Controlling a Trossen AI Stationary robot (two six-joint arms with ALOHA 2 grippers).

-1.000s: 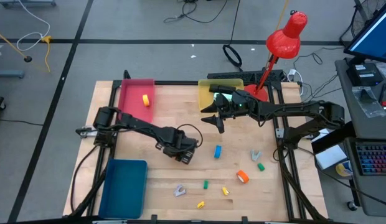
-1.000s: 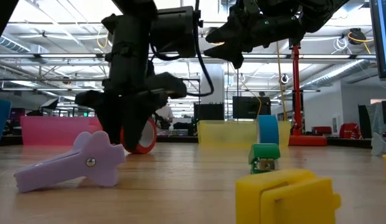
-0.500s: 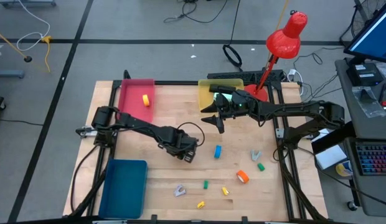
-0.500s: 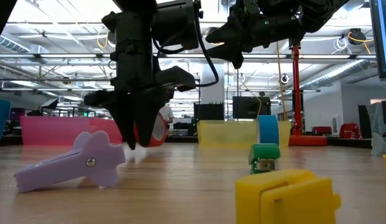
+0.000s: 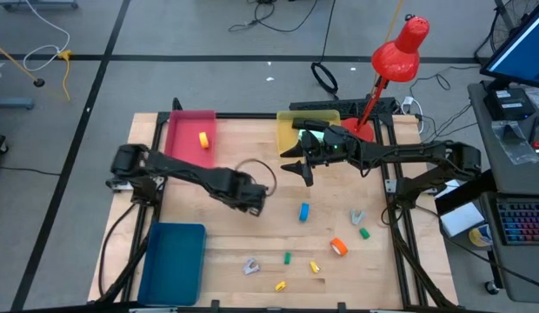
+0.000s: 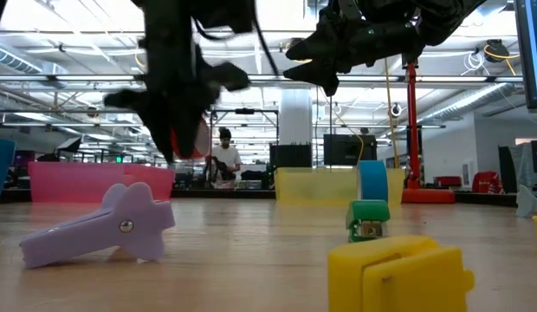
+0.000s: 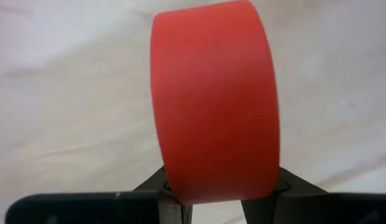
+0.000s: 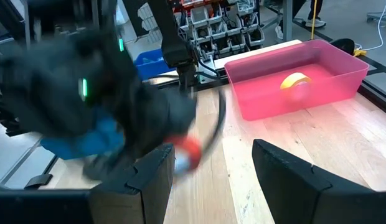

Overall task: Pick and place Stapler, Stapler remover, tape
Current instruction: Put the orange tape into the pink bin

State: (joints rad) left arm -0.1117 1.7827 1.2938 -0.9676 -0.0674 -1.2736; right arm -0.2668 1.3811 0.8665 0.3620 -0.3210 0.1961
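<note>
In the high view the left arm reaches from the left edge of the tabletop [image 5: 226,252] toward the centre of the frame, bent at the elbow, its forearm running rightward and slightly downward. The left hand [image 5: 252,199] sits just left of centre, clenched on the red tape roll [image 7: 215,102]. The left wrist view shows that roll filling the middle of the frame, gripped across its width between the two dark fingers [image 7: 157,186], with pale wood behind it. In the low view the roll [image 6: 189,139] hangs in the upper left of the frame, clear of the wood, with the arm's dark links blurred above it.

The right arm stretches in from the right edge of the high view, nearly level across the upper middle. The right hand [image 5: 302,168] hovers in front of the yellow bin [image 5: 291,130], fingers spread and grasping nothing; its wrist view shows both fingers [image 8: 286,171] well apart.

The pink bin [image 5: 190,141] at upper left holds the yellow tape roll [image 5: 203,138]. The blue tape roll [image 5: 304,210] stands on edge right of centre, and the orange tape roll [image 5: 339,247] lies lower right. The teal bin [image 5: 172,261] sits at lower left. A purple staple remover [image 6: 100,227] lies at lower left of the low view, near a small green block [image 6: 366,218] and a yellow block [image 6: 398,273].
</note>
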